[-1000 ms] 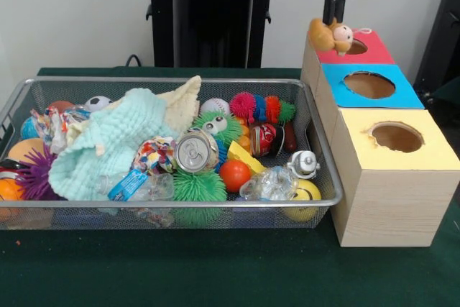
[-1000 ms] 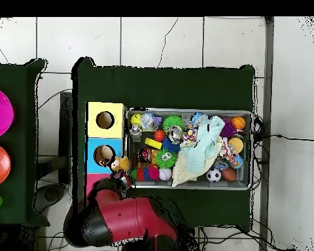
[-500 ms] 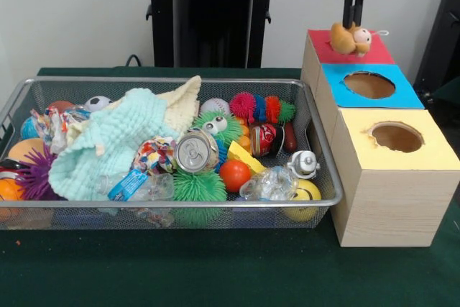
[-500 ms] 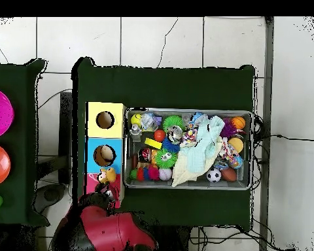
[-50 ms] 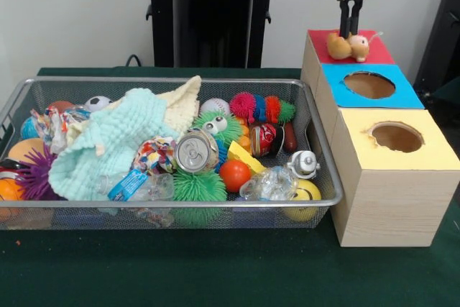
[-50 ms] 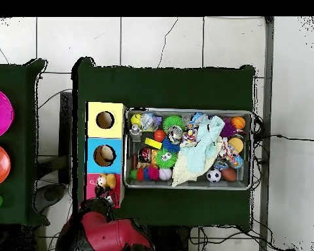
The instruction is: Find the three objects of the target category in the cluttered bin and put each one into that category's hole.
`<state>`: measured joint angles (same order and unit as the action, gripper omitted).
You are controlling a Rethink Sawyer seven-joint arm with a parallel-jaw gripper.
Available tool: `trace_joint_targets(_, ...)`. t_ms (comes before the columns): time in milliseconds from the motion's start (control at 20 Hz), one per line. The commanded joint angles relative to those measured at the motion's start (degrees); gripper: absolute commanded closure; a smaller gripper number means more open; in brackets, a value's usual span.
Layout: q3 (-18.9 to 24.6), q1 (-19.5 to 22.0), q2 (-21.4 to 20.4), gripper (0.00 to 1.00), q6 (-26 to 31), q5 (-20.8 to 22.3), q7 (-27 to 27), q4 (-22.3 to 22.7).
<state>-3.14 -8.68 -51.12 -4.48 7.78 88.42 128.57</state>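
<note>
One plush monkey [image 5: 348, 45] lies on the red box top [image 5: 375, 52], covering its hole, ready to drop in. Directly above it the gripper [image 5: 350, 28] looks nearly closed, though whether it grips the toy I cannot tell.

Setting: a robotics lab test station, not a home or shop. Evidence: a red and black robot arm [image 6: 110, 232] on a black pedestal [image 5: 213, 12] stands at a table covered in dark green cloth [image 5: 215, 267]. On the cloth, a wire mesh bin [image 5: 172, 210] is packed with mixed toys, balls and a can. Just beside the bin sits a plywood sorting box [image 5: 381, 199] with colour-coded tops. Cables [image 6: 287, 138] trail over a white tiled floor [image 6: 179, 42] beyond the bin. A plain wall stands behind the pedestal.
</note>
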Motion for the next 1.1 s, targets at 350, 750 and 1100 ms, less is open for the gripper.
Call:
trace_joint_targets(350,-1.2,1.5,5.6,1.0,-8.9,-2.2,16.5,6.9)
trace_joint_targets(750,-2.1,-1.9,4.6,1.0,-9.2,-5.8,16.3,8.5)
trace_joint_targets(1100,-2.5,-5.5,5.1,1.0,-9.4,-9.4,16.4,8.7)
